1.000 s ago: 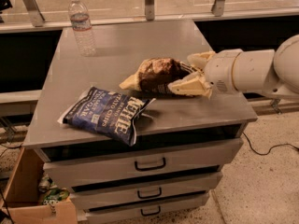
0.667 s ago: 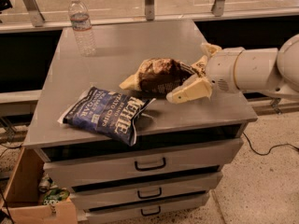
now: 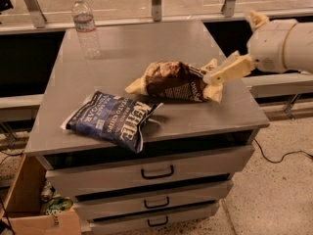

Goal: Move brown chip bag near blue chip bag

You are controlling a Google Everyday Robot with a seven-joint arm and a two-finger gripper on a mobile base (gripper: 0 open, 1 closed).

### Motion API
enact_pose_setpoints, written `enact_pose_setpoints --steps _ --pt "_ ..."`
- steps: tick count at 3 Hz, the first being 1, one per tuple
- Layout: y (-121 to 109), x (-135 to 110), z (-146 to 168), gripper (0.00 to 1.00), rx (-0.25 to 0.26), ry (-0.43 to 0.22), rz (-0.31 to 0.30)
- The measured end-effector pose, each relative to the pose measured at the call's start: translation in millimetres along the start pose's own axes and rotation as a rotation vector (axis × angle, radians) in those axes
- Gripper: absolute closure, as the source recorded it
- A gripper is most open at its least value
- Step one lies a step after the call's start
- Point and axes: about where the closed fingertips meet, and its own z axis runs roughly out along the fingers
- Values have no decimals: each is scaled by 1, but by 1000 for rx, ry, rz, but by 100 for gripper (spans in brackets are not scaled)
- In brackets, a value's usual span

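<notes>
The brown chip bag (image 3: 172, 80) lies on the grey cabinet top (image 3: 132, 48), right of centre, with cream ends and a dark middle. The blue chip bag (image 3: 111, 120) lies flat near the front left edge, its right corner a short gap from the brown bag. My gripper (image 3: 231, 47) is at the right edge of the cabinet top, open wide and holding nothing. Its lower finger (image 3: 227, 70) points at the brown bag's right end but is raised clear above it. The upper finger (image 3: 256, 19) points up and away.
A clear water bottle (image 3: 86, 26) stands at the back left of the cabinet top. Drawers with black handles (image 3: 157, 172) are below the front edge. A cardboard box (image 3: 29, 207) with items sits on the floor at the left. Metal posts stand behind.
The gripper has moved away from the brown chip bag's right end and drawn back to the right. The bag still rests on the cabinet top.
</notes>
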Motion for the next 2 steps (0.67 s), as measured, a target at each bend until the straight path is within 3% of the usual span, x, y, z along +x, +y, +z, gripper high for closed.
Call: enact_pose_setpoints --steps 1,2 --pt "-67 -13 -53 0 130 -19 -129" --pt "-82 -28 -64 0 163 -37 -161"
